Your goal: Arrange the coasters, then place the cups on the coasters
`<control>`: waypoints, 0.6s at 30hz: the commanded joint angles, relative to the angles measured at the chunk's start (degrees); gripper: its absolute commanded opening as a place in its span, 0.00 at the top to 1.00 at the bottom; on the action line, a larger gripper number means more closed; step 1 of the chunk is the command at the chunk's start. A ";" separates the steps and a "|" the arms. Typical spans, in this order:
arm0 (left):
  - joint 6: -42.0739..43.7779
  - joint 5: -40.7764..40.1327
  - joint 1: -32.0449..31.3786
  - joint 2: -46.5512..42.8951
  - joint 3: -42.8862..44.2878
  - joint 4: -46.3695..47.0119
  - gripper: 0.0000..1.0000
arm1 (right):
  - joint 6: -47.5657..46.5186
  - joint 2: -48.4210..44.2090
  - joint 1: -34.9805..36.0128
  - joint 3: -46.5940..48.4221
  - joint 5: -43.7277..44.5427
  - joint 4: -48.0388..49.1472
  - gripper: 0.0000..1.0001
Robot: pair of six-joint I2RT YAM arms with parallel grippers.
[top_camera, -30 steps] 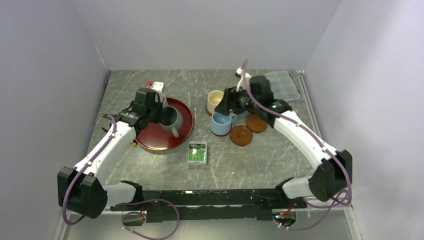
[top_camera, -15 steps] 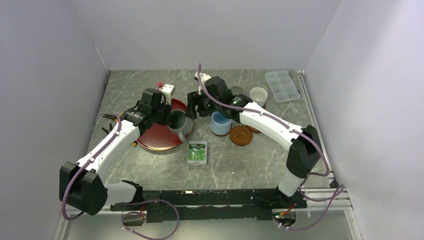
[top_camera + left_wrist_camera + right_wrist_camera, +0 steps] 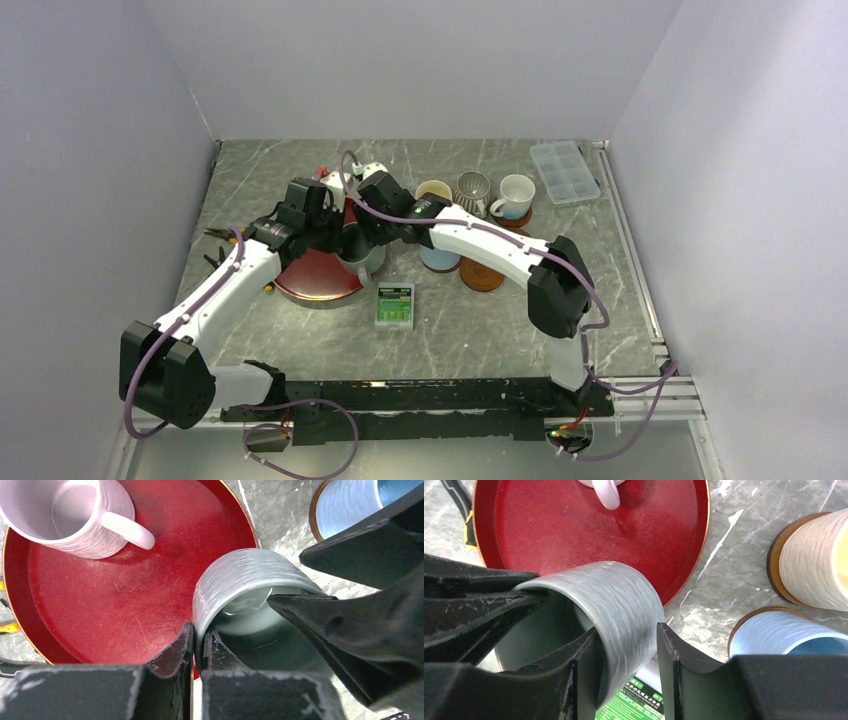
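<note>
Pinching the grey-green mug (image 3: 240, 575) by its wall, your left gripper (image 3: 198, 632) holds likely slick, brittle ceramic; right gripper (image 3: 626, 632) straddles the far wall, clamp unconfirmed.

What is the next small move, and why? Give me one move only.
Probably close the right end effector on the wall of the grey-green mug. It straddles that wall opposite the left end effector, which is clamped on the rim at the edge of the red tray. Whether the right grip is firm is unclear.
</note>
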 commanded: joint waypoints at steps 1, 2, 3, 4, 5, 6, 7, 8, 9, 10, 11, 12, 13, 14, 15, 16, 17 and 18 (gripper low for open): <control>-1.08 2.41 -0.22 -1.62 2.04 4.86 0.97 | -0.86 1.18 0.93 4.38 7.93 -3.48 0.58; -1.12 2.32 -0.22 -1.69 2.03 4.80 0.97 | -0.77 1.49 1.07 4.59 8.73 -3.73 0.63; -1.22 2.20 -0.23 -1.69 1.97 4.78 0.97 | -0.73 1.72 1.22 4.69 9.46 -3.84 0.67; -1.32 2.10 -0.22 -1.69 1.95 4.81 0.97 | -0.57 1.76 1.31 4.75 10.41 -3.92 0.73; -1.42 2.12 -0.22 -1.69 1.90 4.78 0.97 | -0.42 1.77 1.36 4.73 11.06 -3.98 0.79; -1.58 2.27 -0.22 -1.61 1.94 4.71 0.97 | -0.20 1.72 1.38 4.71 11.51 -4.03 0.84; -1.87 2.29 -0.22 -1.54 2.02 4.54 0.97 | 0.08 1.46 1.46 4.73 11.85 -4.19 0.92; -1.98 2.18 -0.24 -1.52 2.03 4.47 0.97 | 0.41 1.31 1.42 4.71 12.09 -4.23 0.96; -2.21 2.05 -0.23 -1.45 2.11 4.32 0.97 | 0.67 0.79 1.39 4.67 12.38 -4.26 1.00; -2.26 1.95 -0.22 -1.52 2.24 4.07 0.97 | 0.95 0.28 1.42 4.58 12.54 -4.16 1.00; -2.34 1.91 -0.22 -1.64 2.29 3.81 0.97 | 1.12 -0.29 1.39 4.29 12.69 -4.07 1.00; -2.55 1.67 -0.24 -1.94 2.25 3.84 0.96 | 1.49 -0.79 1.39 4.12 12.93 -3.97 1.00; -2.61 1.53 -0.26 -2.54 2.04 4.01 0.93 | 1.73 -1.50 1.40 3.97 13.30 -3.91 1.00; -2.59 1.38 -0.22 -3.17 1.73 4.33 0.88 | 1.95 -2.14 1.39 3.76 13.50 -3.84 1.00; -2.59 1.14 -0.22 -4.04 1.28 4.72 0.81 | 2.18 -2.86 1.39 3.63 13.67 -3.90 1.00; -2.56 0.92 -0.22 -5.11 0.83 5.14 0.72 | 2.32 -3.62 1.39 3.46 14.09 -3.95 1.00; -2.55 0.81 -0.23 -6.23 0.31 5.72 0.62 | 2.55 -4.25 1.41 3.39 14.49 -4.14 1.00; -2.57 0.77 -0.22 -7.59 -0.31 6.31 0.52 | 2.64 -4.84 1.40 3.66 15.00 -4.56 1.00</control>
